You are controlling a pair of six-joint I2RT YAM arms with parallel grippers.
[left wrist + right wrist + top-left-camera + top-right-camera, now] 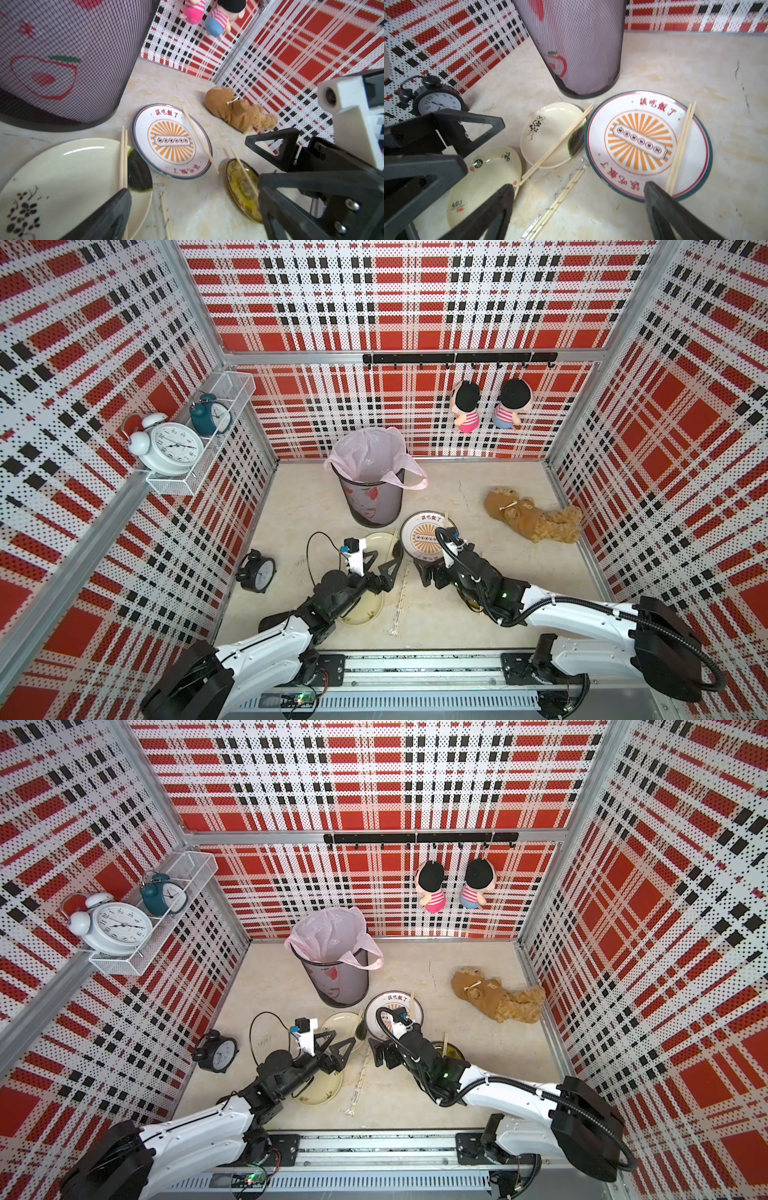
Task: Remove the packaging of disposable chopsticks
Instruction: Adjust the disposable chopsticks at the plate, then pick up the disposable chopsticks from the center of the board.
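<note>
Chopsticks [199,138] lie bare on three plates [134,128]; I see one sleeved pair [558,199] remaining, left hand [193,189] and right hand [578,186] wide, empty.

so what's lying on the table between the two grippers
One pair of chopsticks, still inside its clear sleeve, lying flat; both top views show it.

Bare tabletop [457,489] between bin [376,506] and teddy bear [532,516]; 4 plates [411,531], apparently sleeved chopsticks [401,593] mid-table
</note>
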